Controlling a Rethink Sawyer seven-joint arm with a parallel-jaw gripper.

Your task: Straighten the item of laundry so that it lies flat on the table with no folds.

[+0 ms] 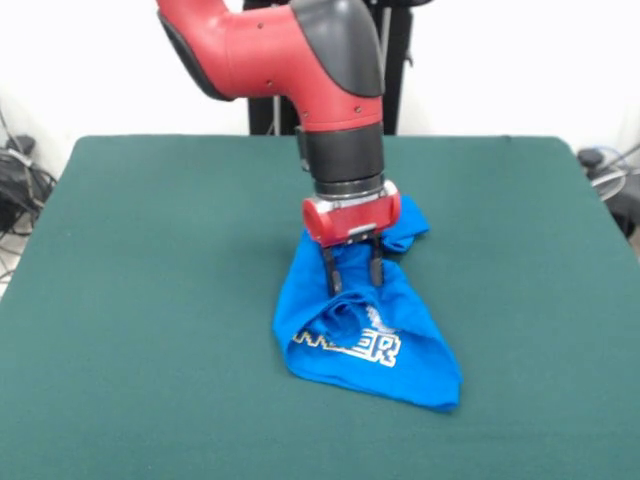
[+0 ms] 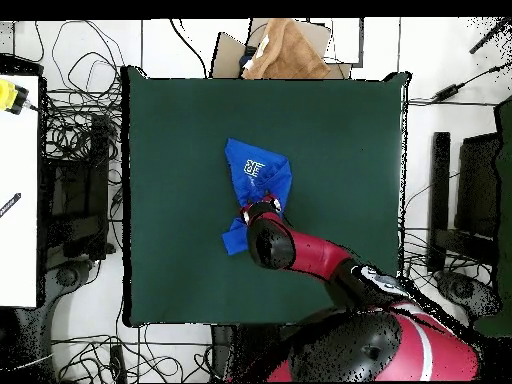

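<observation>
We see the shirt (image 1: 370, 345) bunched in a crumpled heap near the middle of the table (image 1: 150, 300), white lettering facing up on its front fold. The gripper (image 1: 352, 288) stands upright over it, its 2 fingers (image 1: 331, 272) parted and touching the cloth.

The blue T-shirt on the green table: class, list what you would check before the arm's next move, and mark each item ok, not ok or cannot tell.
1. T-shirt lies flat, no folds: not ok; it is bunched in a heap with the lettering creased.
2. Shirt fully on the table: ok; green cloth shows all round it.
3. Gripper over the shirt: ok; its fingers point down into the cloth.
4. Fingers spread: ok; a gap shows between them.
5. Cloth actually gripped: cannot tell.
6. Room to spread the shirt: ok; the table is far wider.
</observation>
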